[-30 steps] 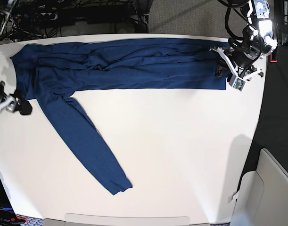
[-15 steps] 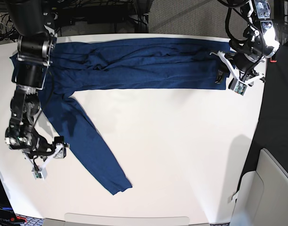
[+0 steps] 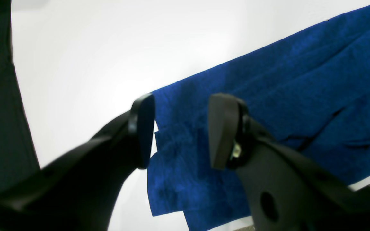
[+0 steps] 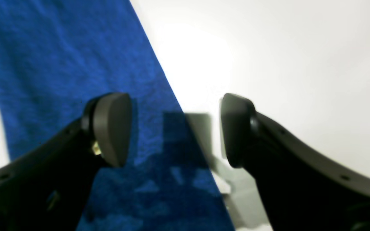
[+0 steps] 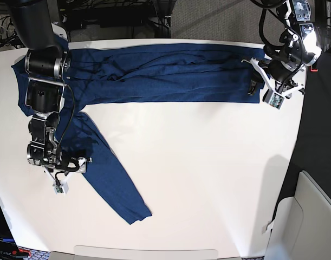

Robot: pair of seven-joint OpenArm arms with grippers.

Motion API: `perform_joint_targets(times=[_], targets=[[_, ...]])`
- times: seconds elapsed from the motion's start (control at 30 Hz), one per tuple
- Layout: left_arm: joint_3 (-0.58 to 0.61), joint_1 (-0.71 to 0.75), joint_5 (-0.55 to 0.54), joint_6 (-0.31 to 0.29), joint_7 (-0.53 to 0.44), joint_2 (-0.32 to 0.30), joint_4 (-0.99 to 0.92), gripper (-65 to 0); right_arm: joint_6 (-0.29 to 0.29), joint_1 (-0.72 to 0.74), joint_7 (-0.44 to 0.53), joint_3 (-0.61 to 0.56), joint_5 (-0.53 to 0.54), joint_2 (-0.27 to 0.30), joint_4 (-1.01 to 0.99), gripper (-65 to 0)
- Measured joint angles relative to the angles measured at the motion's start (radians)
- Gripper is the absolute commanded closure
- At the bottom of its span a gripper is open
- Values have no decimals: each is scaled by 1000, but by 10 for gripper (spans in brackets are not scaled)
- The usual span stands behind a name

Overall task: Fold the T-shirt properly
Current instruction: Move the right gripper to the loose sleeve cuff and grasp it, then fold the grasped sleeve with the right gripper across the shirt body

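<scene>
**Both grippers open over the shirt**

The left gripper [image 3: 181,131] hangs with jaws apart over the hem corner of the T-shirt [image 5: 154,73], gripping nothing. The right gripper [image 4: 175,130] is spread wide, straddling the edge of the loose sleeve [image 5: 108,173]. The shirt lies folded lengthwise along the far side of the white table [image 5: 208,173].

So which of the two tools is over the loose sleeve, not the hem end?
The right tool, on the base view's left: its open jaws straddle the edge of the T-shirt's outstretched sleeve. The left tool sits at the hem end.
</scene>
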Motion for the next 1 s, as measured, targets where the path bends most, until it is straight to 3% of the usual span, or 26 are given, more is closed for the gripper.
perform_joint_targets(times=[0.2,0.27,0.33,0.4,0.53,0.73,0.9,1.0], targets=[[0,-3,0,-7,-1,0,0,-269,-6,22,46,-41,5,3,-76,-404],[0,-2,0,-6,0,0,0,-269,7,21,19,-65,11,4,-69,-334],[0,-3,0,-6,-1,0,0,-269,120,12,-69,-66,102,0,-42,-235],[0,-2,0,-6,0,0,0,-269,217,-24,-97,-72,158,-19,11,-153],[0,-2,1,-6,0,0,0,-269,238,-45,-259,-76,145,-79,114,0],[0,0,0,-7,-2,0,0,-269,302,-161,-441,-79,187,-122,375,-7],[0,1,0,-7,-3,0,0,-269,302,-232,-566,-80,401,-137,640,-7],[0,3,0,-6,-2,1,0,-269,306,-276,-576,-79,558,-131,711,-7]])
